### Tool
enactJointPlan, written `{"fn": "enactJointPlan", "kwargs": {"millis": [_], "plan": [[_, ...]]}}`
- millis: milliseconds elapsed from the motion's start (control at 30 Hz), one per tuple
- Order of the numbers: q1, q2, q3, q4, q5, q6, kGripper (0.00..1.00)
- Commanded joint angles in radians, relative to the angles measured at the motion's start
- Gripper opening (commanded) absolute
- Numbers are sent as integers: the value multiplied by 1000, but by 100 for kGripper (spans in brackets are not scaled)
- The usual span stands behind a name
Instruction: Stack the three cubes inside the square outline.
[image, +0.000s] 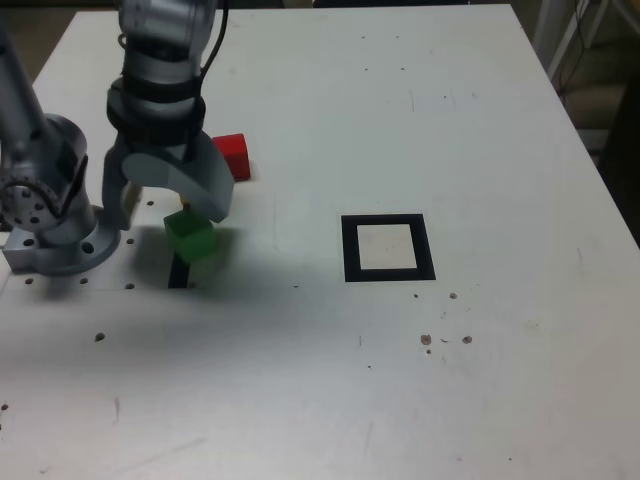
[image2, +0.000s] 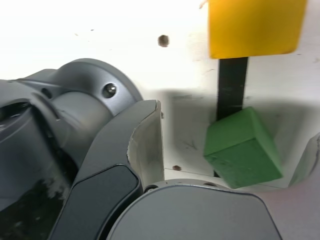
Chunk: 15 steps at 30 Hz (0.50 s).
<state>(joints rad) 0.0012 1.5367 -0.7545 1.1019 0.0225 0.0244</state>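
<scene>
The claw (image2: 235, 150) hangs over the green cube (image2: 242, 148) with its jaws spread wide, one on each side and neither touching it as far as the wrist view shows. The cube lies between the jaws, turned askew to them, resting partly on the black strip (image2: 232, 87). The yellow cube (image2: 256, 27) sits just beyond the green one, further along the same strip; the red cube (image: 233, 156) is behind the claw in the exterior view. The square (image: 388, 247) lies well apart from the claw, toward the exterior view's right, with nothing in it.

The step in hand looks like picking up the green cube. To do it well, I would twist the wrist until the jaws face two flat sides rather than corners, centre the cube in the gap, lower fully, then close gently, keeping clear of the yellow cube
</scene>
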Motion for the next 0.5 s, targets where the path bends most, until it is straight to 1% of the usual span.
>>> {"fn": "enactJointPlan", "kwargs": {"millis": [0,167,467], "plan": [[-1,-6,-8,15,3,-5,99],[-1,-14,-20,24,13,-8,99],[17,-13,-69,57,53,29,100]]}}
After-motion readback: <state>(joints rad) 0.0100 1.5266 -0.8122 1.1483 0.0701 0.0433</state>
